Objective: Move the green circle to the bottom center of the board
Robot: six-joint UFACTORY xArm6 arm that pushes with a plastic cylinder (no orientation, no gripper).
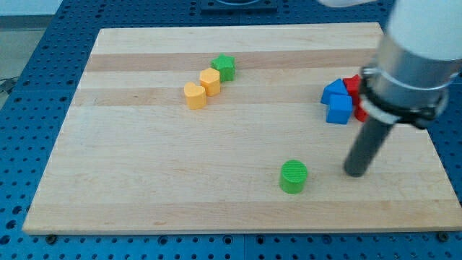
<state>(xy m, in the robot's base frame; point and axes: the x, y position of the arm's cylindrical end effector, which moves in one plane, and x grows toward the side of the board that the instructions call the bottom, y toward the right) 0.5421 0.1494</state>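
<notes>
The wooden board (144, 180) lies on a blue table with rows of holes (22, 108), and most of its left side holds nothing but bare wood grain.

Toward the view's top, left of the middle, three blocks sit in a short slanted line. The lowest and leftmost is a yellow block (194, 94) with a rounded, lobed outline. Touching it up and to the right is a second yellow block (210, 81) that looks six-sided. Just beyond that, again up and to the right, sits a green star (224, 67), touching or nearly touching its yellow neighbour.

The green circle (294, 176) stands alone in the lower part of the board, a little right of centre and near the view's bottom edge, well apart from every other block.

To its right is my tip (355, 172), the lower end of the dark rod, resting on the wood at about the same height in the view as the green circle, near it but clearly not touching. The rod is a plain stick with nothing to open or close, and it holds nothing.

Above the tip, near the view's right edge, a cluster of blocks sits close together: two blue blocks (336, 102), one above the other, with red blocks (352, 87) just behind them, partly hidden by the arm's grey body (411, 65), so their shapes cannot be made out
</notes>
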